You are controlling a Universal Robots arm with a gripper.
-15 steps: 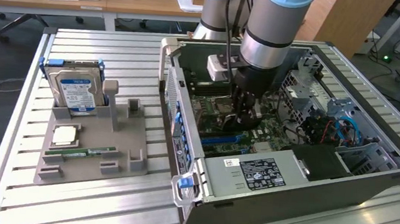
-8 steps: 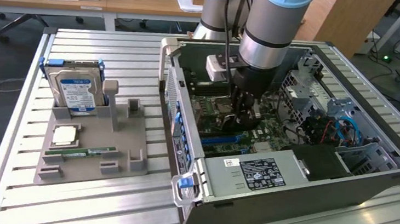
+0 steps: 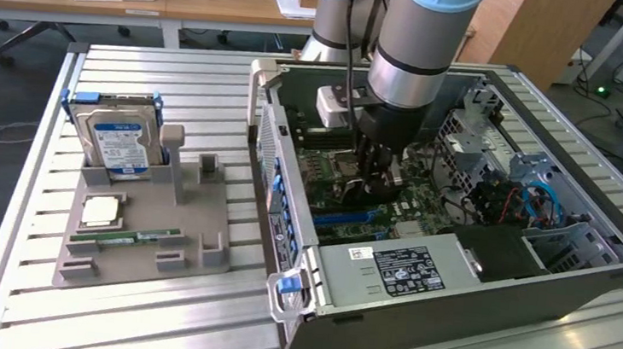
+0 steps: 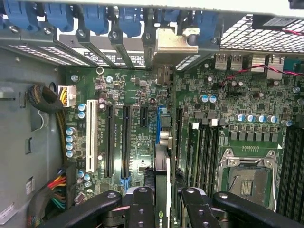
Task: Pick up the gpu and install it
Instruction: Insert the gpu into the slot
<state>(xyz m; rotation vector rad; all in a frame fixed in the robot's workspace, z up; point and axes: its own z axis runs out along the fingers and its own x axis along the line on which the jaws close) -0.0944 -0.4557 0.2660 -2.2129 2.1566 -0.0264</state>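
Two containers are sitting on the slatted metal table point(image 3: 137, 321): a grey holder tray point(image 3: 205, 216) toward the exterior view's left and an open computer case point(image 3: 446, 325) toward its right. The tray is holding a hard drive point(image 3: 120, 143) with a blue-and-white label, standing upright in its rear cradle. It is also holding a square processor chip point(image 3: 99, 211) lying flat in front of the drive, and a narrow green memory stick point(image 3: 128, 236) lying just beside the chip.

The case is lying on its side with the panel off. It is housing the green motherboard point(image 4: 133, 95), a power supply point(image 3: 394, 272) with a white-and-black label at the near end, and a metal drive cage point(image 3: 562, 246) with blue cables toward the exterior view's right. The robot arm point(image 3: 415, 56) is reaching straight down into the case.

In the wrist view, the gripper point(image 4: 164, 209) is pinching the gpu point(image 4: 162, 166) edge-on, its black fingers point(image 4: 140, 209) drawn narrow against both faces of the card. The gpu is standing upright inside the case, over the motherboard, in line with the blue expansion slot point(image 4: 161, 123) and beside the long black slots. A silver bracket point(image 4: 173, 40) is showing at the rear slot openings, in line with the card, under a row of blue clips point(image 4: 95, 19). The processor socket point(image 4: 249, 183) is lying to one side of the card.
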